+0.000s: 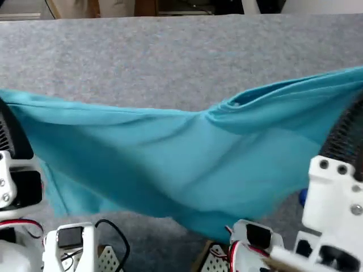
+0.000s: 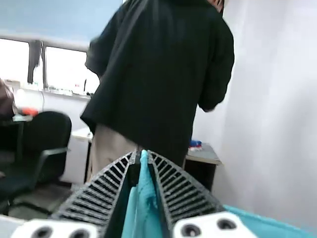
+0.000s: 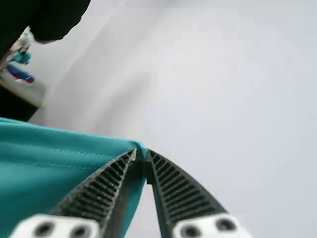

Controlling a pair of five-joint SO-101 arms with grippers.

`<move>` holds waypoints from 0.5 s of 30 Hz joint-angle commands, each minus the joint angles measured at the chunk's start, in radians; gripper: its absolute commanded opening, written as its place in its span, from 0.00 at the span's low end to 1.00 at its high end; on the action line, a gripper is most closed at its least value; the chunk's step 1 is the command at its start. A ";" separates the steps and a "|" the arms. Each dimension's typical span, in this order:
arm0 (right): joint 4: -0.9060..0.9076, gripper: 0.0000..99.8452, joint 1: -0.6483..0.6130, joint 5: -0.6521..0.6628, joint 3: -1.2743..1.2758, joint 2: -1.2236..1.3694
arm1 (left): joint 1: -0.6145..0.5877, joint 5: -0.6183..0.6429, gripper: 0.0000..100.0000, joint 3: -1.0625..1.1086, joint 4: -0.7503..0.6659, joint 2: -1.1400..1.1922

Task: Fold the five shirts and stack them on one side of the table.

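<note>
a: where is the shirt at this moment?

b: one teal shirt (image 1: 187,164) hangs stretched in the air above the grey bench (image 1: 170,51), held at two opposite ends. its long axis runs side to side across the high view, from one edge to the other. the middle sags toward the arms' bases. what looks like the neck opening sits along the upper edge, right of centre.

a: and the tools?

b: the left tool (image 2: 143,157) is clamped on a fold of the teal cloth. in its wrist view the ribbed black fingers (image 2: 173,188) meet at the tip with fabric pinched between them. the right tool (image 3: 141,154) is also closed on the shirt, gripping a stitched edge at its very tip, and the cloth runs away to one side of it.

a: which relation does the next move turn on?

b: the shirt lies between the two tools, one at each end, so neither arm is nearer and they share it. the bench is below the hanging cloth. i judge this to be the spreading step, with folding not yet begun on this shirt. the cloth would need lowering flat onto the bench with both ends held apart along that side-to-side line, so it lands without bunching. the end at the right edge of the high view sits higher in the frame. i cannot tell whether it is lifted higher or is farther back.
</note>
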 commanded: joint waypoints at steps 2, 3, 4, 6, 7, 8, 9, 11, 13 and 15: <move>-0.138 0.01 0.013 0.083 -0.022 -0.001 | -0.009 -0.061 0.02 -0.023 0.009 -0.001; -0.172 0.01 0.013 0.092 -0.022 -0.001 | -0.005 -0.086 0.02 -0.029 0.058 -0.007; -0.207 0.01 0.013 0.098 -0.022 -0.001 | -0.002 -0.095 0.02 -0.031 0.110 -0.010; -0.264 0.01 0.013 0.120 -0.021 0.001 | -0.002 -0.077 0.02 -0.028 0.163 -0.012; -0.285 0.01 0.013 0.132 -0.019 0.004 | -0.008 -0.064 0.02 -0.021 0.169 -0.010; -0.307 0.01 0.013 0.141 -0.019 0.005 | -0.008 -0.057 0.02 -0.018 0.178 -0.010; -0.331 0.01 0.013 0.150 -0.015 0.005 | -0.008 -0.051 0.02 -0.011 0.184 -0.010; -0.364 0.01 0.013 0.166 -0.012 0.007 | -0.008 -0.031 0.02 -0.003 0.199 -0.012; -0.370 0.01 0.013 0.175 -0.012 0.007 | -0.008 -0.012 0.02 -0.002 0.203 -0.012; -0.368 0.01 0.013 0.178 -0.012 0.007 | -0.008 -0.012 0.02 -0.002 0.209 -0.012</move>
